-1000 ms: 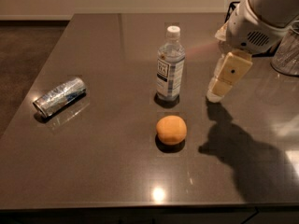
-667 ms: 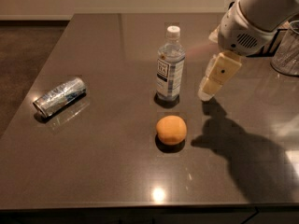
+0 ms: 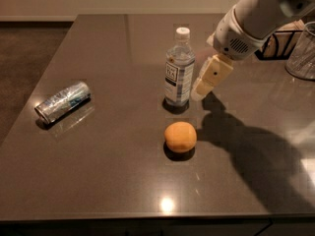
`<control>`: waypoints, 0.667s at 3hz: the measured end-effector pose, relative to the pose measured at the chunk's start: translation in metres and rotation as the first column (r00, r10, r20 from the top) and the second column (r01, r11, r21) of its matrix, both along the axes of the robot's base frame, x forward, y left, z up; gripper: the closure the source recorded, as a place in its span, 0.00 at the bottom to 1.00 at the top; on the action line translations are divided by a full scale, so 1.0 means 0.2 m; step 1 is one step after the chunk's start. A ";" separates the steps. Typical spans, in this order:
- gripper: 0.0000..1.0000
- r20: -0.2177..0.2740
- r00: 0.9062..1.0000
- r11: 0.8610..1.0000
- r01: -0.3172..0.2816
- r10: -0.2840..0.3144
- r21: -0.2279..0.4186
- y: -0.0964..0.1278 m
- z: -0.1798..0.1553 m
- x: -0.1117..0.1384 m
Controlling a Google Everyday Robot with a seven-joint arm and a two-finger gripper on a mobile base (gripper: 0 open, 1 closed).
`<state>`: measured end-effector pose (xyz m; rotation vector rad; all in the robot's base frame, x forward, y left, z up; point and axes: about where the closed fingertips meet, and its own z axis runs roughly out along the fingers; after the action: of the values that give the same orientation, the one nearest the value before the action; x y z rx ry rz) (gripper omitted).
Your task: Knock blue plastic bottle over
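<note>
The small clear bluish plastic bottle (image 3: 178,70), with its white screw cap and striped label, stands upright on the dark glossy tabletop (image 3: 108,48). It has not been knocked over yet.

The cream-coloured gripper (image 3: 199,92) hangs on a slant just beside the bottle, on its right as the camera sees it. Its tip is level with the lower part of the label. It is spread wide, but I cannot tell whether it touches the plastic, since it reads as a single pale block from here. The white arm (image 3: 256,18) reaches in from beyond the bottle on that same side.

This placement looks like the setup for a grasp, with the open fingers going around the bottle. A low grip may only slide the bottle, so a higher contact would probably tip it more readily.

A round orange fruit (image 3: 180,136) sits near the bottle on the camera side, clear of a sideways fall. A shiny crumpled silver-blue metal can (image 3: 62,101) lies on its side well apart from the bottle, opposite the gripper, so the bottle has room to fall that way.
</note>
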<state>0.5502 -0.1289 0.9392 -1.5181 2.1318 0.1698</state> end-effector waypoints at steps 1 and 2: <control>0.00 0.003 1.000 0.997 0.018 -0.018 0.077 0.04 -0.01 0.08; 0.00 0.004 1.000 0.987 0.026 -0.027 0.157 0.10 -0.02 0.14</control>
<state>0.5788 -0.1091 0.9348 -1.3973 2.0802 0.3147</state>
